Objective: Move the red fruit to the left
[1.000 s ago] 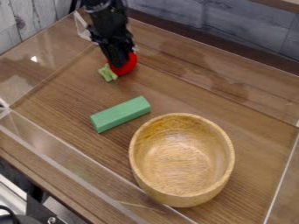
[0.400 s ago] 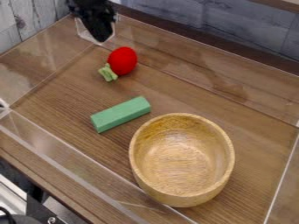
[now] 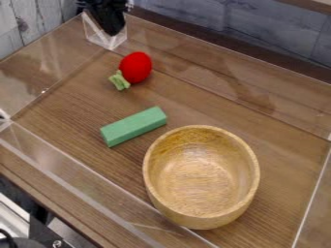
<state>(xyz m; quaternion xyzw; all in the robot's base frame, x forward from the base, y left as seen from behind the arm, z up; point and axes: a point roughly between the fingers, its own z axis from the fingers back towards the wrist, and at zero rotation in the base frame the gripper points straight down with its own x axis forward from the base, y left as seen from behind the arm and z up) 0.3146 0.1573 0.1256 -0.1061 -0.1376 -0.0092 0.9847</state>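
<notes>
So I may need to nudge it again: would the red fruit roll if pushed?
Probably a little. The red fruit is rounded, so a push could send it rolling across the smooth wooden table. Its green stem end rests on the surface and may brake or steer the roll. It looks small and likely light.

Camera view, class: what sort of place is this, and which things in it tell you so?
Probably a robot test bench, not a home: a wooden tabletop fenced by clear plastic walls, the end effector hanging above it, and toy props laid out: the red fruit, a green block, a wooden bowl.
</notes>
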